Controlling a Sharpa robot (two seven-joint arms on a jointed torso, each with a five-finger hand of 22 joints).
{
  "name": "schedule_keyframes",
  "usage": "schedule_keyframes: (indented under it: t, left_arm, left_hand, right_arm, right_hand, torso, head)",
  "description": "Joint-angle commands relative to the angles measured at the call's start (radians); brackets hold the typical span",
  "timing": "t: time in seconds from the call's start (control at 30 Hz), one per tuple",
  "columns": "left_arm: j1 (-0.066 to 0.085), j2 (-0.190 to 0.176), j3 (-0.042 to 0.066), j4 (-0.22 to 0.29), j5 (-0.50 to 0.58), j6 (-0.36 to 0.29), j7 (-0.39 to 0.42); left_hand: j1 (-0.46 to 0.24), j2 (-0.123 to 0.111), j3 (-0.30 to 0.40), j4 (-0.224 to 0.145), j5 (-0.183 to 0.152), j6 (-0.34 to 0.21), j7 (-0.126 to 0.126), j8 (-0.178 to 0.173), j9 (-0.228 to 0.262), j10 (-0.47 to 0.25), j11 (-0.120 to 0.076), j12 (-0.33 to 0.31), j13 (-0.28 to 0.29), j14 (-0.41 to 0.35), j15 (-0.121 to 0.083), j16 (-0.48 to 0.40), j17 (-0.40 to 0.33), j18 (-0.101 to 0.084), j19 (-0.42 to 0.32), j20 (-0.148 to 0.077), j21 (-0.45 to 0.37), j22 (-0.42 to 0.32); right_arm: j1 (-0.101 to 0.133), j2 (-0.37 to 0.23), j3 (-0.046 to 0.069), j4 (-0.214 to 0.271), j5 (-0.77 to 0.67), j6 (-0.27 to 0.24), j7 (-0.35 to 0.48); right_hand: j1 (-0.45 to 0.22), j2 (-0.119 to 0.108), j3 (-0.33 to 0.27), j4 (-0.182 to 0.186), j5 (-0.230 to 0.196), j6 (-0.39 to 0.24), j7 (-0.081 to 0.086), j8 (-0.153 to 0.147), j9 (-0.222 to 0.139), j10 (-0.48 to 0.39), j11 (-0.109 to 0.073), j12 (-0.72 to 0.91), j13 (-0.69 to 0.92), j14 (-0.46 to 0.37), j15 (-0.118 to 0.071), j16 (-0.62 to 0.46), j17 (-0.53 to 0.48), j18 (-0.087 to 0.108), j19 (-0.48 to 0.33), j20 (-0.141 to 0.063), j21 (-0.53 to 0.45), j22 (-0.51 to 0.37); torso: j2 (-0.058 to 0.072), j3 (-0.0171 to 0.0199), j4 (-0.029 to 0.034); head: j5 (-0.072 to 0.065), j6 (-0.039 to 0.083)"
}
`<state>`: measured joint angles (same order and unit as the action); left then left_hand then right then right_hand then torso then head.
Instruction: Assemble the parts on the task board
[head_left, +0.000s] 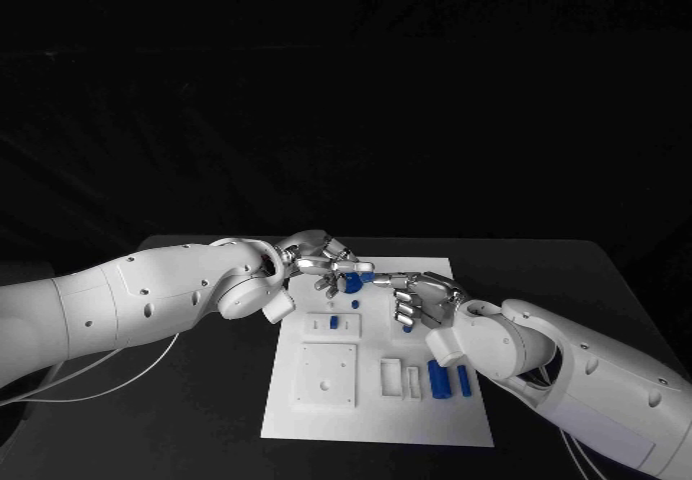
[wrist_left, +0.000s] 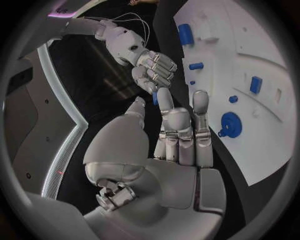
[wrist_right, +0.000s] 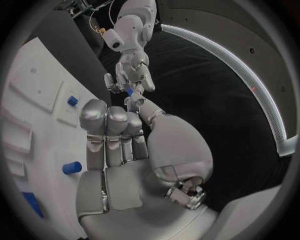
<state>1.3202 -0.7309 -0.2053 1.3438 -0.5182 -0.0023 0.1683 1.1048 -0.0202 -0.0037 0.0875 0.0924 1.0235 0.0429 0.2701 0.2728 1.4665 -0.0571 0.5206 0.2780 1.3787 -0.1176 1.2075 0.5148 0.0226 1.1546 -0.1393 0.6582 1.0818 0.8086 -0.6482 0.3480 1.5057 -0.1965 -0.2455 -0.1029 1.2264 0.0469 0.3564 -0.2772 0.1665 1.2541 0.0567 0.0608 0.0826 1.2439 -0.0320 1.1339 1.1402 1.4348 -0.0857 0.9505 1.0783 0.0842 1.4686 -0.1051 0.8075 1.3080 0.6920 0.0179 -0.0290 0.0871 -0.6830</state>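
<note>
Left arm in from the left; left hand above the far left corner of the task board, fingers curled, fingertips meeting the other hand's around a small blue part. Cannot tell which hand actually grips it, nor whether either does. Near that, on the board: blue round part under the left fingers, small blue peg in a raised white block. Right hand over the board's far right, fingers bunched and curled toward the left hand. Nearer, right side: two upright blue pieces beside white slots.
</note>
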Motion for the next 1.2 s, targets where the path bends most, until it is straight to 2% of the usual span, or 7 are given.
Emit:
schedule_keyframes:
  t: [0.03,0.13,0.17,0.5,0.63,0.87,1.2]
  left_arm:
    - [0.000,-0.002,0.000,0.002,0.059,0.036,0.009]
    - [-0.001,-0.004,-0.001,0.001,0.110,0.044,0.011]
    - [-0.001,-0.004,-0.001,0.001,0.122,0.046,0.011]
    - [-0.003,-0.011,-0.002,0.001,0.187,0.087,0.000]
    - [-0.003,-0.012,-0.003,0.001,0.191,0.102,-0.007]
    - [-0.003,-0.013,-0.003,0.001,0.173,0.110,-0.020]
    - [-0.003,-0.012,-0.004,-0.002,0.141,0.081,-0.032]
  left_hand:
    - [-0.003,0.018,-0.016,-0.020,0.003,-0.010,0.010,-0.011,-0.024,0.043,0.009,-0.008,0.003,-0.007,0.004,0.006,-0.002,0.004,0.002,0.008,-0.005,0.003]
    - [-0.008,0.016,-0.015,-0.008,-0.018,-0.016,0.015,-0.019,-0.088,0.043,0.011,-0.007,0.009,-0.008,0.005,0.012,-0.003,0.007,0.002,0.011,-0.009,0.011]
    - [-0.010,0.016,-0.015,-0.005,-0.021,-0.017,0.015,-0.018,-0.091,0.043,0.012,-0.007,0.009,-0.009,0.006,0.013,-0.003,0.007,0.003,0.011,-0.009,0.012]
    - [-0.016,0.023,-0.014,0.008,-0.025,-0.013,0.014,-0.012,-0.102,0.042,0.011,-0.007,0.011,-0.012,0.006,0.015,-0.003,0.006,0.002,0.011,-0.011,0.016]
    - [-0.009,0.031,-0.023,-0.009,-0.003,-0.011,0.014,-0.009,-0.108,0.042,0.012,-0.010,0.011,-0.014,0.006,0.017,-0.004,0.005,0.000,0.011,-0.012,0.020]
    - [-0.004,0.037,-0.030,-0.027,0.002,-0.012,0.015,-0.008,-0.112,0.042,0.012,-0.011,0.012,-0.015,0.007,0.018,-0.005,0.006,0.001,0.011,-0.014,0.024]
    - [-0.008,0.016,-0.022,-0.015,-0.007,-0.038,0.021,-0.012,-0.120,0.042,0.014,-0.015,0.012,-0.014,0.009,0.015,-0.009,0.008,0.004,0.013,-0.018,0.026]
  right_arm:
    - [-0.002,0.000,0.000,0.001,-0.006,-0.001,0.018]
    - [-0.003,0.000,0.000,0.000,-0.004,-0.004,0.019]
    - [-0.003,0.000,0.000,0.001,-0.004,-0.005,0.019]
    - [-0.004,0.001,0.001,0.001,-0.002,-0.011,0.022]
    - [-0.004,0.001,0.001,0.000,-0.002,-0.015,0.024]
    - [-0.004,0.000,0.002,0.001,-0.003,-0.018,0.027]
    - [-0.004,-0.002,0.003,0.006,-0.004,-0.014,0.026]
  right_hand:
    - [-0.004,-0.008,0.005,0.001,0.006,0.006,0.001,0.003,0.001,0.010,0.000,0.000,0.001,0.003,-0.006,0.005,0.001,-0.011,-0.002,-0.006,0.002,0.094]
    - [-0.004,-0.008,0.005,0.001,0.006,0.006,0.001,0.003,0.001,0.010,0.000,0.000,0.001,0.003,-0.006,0.005,0.001,-0.011,-0.002,-0.006,0.002,0.094]
    - [-0.004,-0.008,0.005,0.001,0.006,0.006,0.001,0.003,0.001,0.010,0.000,0.000,0.001,0.003,-0.006,0.005,0.001,-0.011,-0.002,-0.006,0.002,0.094]
    - [-0.005,-0.008,0.007,0.000,0.007,0.006,0.001,0.003,0.001,0.010,0.000,0.000,0.002,0.003,-0.007,0.004,0.001,-0.011,-0.001,-0.006,0.002,0.094]
    - [-0.005,-0.008,0.007,0.000,0.007,0.006,0.001,0.003,0.001,0.010,0.000,0.000,0.002,0.003,-0.007,0.004,0.001,-0.011,-0.001,-0.006,0.002,0.094]
    - [-0.006,-0.009,0.008,0.000,0.008,0.006,0.001,0.003,0.001,0.011,0.000,-0.001,0.003,0.004,-0.007,0.004,0.002,-0.010,-0.001,-0.006,0.001,0.093]
    - [-0.006,-0.009,0.010,-0.001,0.010,0.006,0.001,0.003,0.001,0.011,0.000,-0.002,0.004,0.004,-0.007,0.003,0.001,-0.010,-0.001,-0.007,0.000,0.093]
  torso:
    - [0.000,0.0000,-0.0005]
    - [0.000,0.0000,-0.0004]
    - [0.000,0.0000,-0.0007]
    - [0.000,-0.0001,0.0002]
    - [0.000,-0.0003,0.0001]
    - [0.000,0.0006,-0.0002]
    - [0.000,0.0000,-0.0006]
  head:
    - [0.000,0.000]
    - [0.000,0.001]
    - [-0.001,0.001]
    - [-0.002,0.000]
    - [-0.001,0.000]
    - [-0.001,0.000]
    - [-0.001,0.001]
